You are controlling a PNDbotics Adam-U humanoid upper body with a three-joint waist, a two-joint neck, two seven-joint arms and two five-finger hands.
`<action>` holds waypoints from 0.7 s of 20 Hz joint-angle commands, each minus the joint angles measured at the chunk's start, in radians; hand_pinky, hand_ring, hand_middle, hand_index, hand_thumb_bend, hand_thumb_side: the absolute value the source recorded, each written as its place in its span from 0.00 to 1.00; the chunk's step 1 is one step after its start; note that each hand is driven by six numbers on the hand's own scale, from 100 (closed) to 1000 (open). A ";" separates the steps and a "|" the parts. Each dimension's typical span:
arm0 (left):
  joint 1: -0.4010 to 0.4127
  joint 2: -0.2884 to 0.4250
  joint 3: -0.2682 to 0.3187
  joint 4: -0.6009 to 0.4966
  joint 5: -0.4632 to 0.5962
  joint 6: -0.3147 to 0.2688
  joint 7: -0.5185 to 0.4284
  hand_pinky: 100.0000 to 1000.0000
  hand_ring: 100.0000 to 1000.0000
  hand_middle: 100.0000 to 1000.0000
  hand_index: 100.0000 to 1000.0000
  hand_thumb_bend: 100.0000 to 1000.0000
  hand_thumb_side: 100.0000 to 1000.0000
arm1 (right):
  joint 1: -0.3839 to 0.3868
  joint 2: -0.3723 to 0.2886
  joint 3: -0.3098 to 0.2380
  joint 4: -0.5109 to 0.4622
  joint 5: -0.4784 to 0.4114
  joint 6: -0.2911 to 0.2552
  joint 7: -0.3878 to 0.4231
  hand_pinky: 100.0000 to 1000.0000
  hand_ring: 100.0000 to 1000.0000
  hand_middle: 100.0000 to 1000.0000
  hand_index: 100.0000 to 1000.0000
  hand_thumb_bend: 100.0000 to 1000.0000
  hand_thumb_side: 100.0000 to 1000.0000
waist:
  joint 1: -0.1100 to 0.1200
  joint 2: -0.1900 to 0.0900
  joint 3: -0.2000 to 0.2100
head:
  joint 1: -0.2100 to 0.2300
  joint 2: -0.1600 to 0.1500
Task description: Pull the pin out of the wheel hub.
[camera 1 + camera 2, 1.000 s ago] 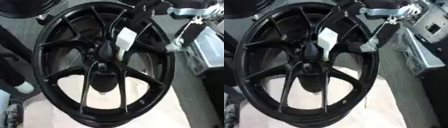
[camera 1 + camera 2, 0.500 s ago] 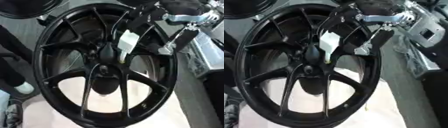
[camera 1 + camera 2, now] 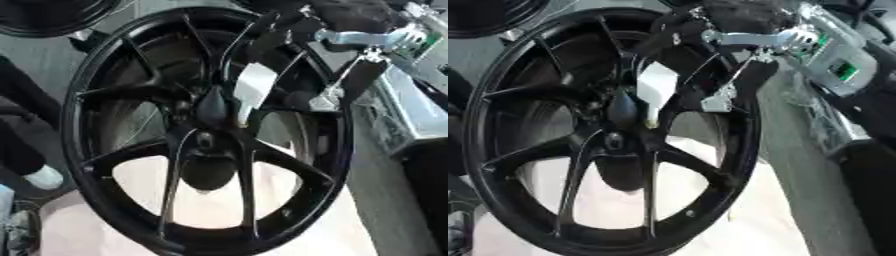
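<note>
A large black multi-spoke wheel (image 3: 131,90) stands tilted and fills both views. At its hub (image 3: 203,142) a dark tapered pin (image 3: 213,106) sticks out from the centre. My right hand (image 3: 262,45), black with silver links, comes in from the top right. Its fingers reach down across the spokes, not closed round the pin, and a white pad (image 3: 656,89) on the hand lies just right of it. The pin's base shows at the hub. My left hand shows in no view.
A white cloth (image 3: 210,200) lies under the wheel. A second black wheel (image 3: 52,15) sits at the top left. A grey metal box with cables (image 3: 842,70) stands close to the wheel's right rim. Dark shapes crowd the left edge.
The whole picture has shifted a little, so the camera moved. My right hand has moved a little nearer the pin, and the pin shows no clear movement.
</note>
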 commanded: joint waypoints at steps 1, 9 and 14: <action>-0.005 0.009 0.000 -0.007 0.002 0.003 0.000 0.64 0.68 0.63 0.78 0.34 1.00 | -0.007 -0.018 -0.011 -0.011 -0.005 0.007 -0.003 0.90 0.64 0.71 0.92 0.06 0.44 | 0.000 -0.012 0.000 | -0.007 -0.015; -0.006 0.007 -0.003 -0.005 0.002 0.005 -0.001 0.64 0.68 0.63 0.78 0.34 1.00 | -0.008 -0.010 -0.007 -0.011 -0.010 0.008 -0.003 0.90 0.66 0.71 0.92 0.04 0.41 | -0.003 -0.004 0.003 | -0.015 -0.019; -0.008 0.004 -0.005 -0.004 0.002 0.007 -0.002 0.64 0.68 0.63 0.77 0.34 1.00 | -0.010 -0.006 -0.005 -0.011 -0.010 0.008 0.006 0.90 0.66 0.71 0.92 0.04 0.42 | -0.004 0.003 0.007 | -0.020 -0.024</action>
